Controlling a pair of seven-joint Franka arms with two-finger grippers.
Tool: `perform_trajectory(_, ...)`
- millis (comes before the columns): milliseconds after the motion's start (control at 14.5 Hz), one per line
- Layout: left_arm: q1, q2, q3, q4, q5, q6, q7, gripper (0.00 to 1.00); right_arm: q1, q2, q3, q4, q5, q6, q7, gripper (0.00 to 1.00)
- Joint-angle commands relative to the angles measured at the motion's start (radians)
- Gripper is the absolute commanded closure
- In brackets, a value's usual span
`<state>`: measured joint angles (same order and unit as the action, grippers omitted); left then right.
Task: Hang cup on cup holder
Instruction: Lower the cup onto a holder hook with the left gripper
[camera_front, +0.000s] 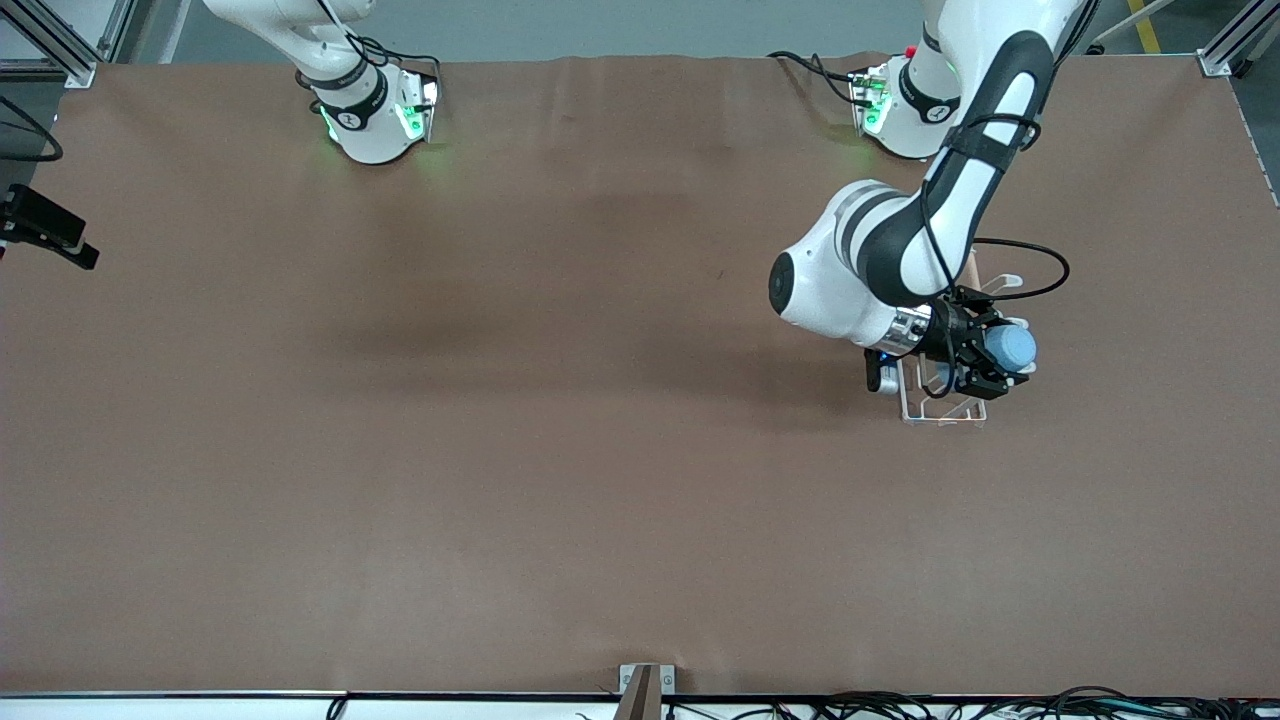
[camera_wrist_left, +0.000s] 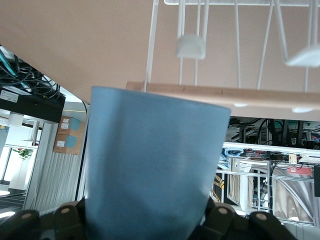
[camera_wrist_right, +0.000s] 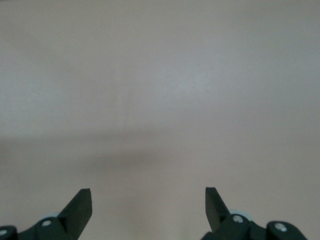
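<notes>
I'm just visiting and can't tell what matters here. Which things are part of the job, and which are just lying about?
Part of the job:
- small light blue plastic cup, gripped in the left claw
- white wire cup holder with a wooden dowel, under that claw

Just there:
- brown table cover
- right claw, open and waiting over bare table

No legible text, labels, brands or numbers in any view; marks on background boxes too blurred to read.
</notes>
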<state>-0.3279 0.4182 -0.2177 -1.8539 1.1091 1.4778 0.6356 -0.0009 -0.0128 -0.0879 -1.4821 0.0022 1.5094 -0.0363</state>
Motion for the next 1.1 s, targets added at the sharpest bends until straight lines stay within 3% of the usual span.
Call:
perform_trajectory(0, -0.014, 0.034, -0.003, 0.007, 0.025, -0.005, -0.074, 0.37, -0.007, -0.033, 0.008, -0.027, -0.011, 0.017, 0.018, 0.00)
perform_trajectory(690, -0.014, 0.102, -0.002, 0.009, 0.048, -0.036, -0.149, 0.33, -0.001, -0.033, 0.010, -0.032, -0.011, -0.014, 0.082, 0.00)
perform_trajectory(759, -0.014, 0.102, -0.003, 0.010, 0.048, -0.036, -0.152, 0.26, 0.001, -0.033, 0.010, -0.032, -0.011, -0.018, 0.082, 0.00)
perform_trajectory(897, -0.014, 0.096, -0.005, 0.015, 0.038, -0.040, -0.171, 0.00, 0.002, -0.033, 0.010, -0.030, -0.013, -0.021, 0.081, 0.00)
perform_trajectory(1034, -0.011, 0.082, -0.008, 0.039, 0.022, -0.051, -0.194, 0.00, 0.002, -0.033, 0.010, -0.029, -0.013, -0.018, 0.079, 0.00)
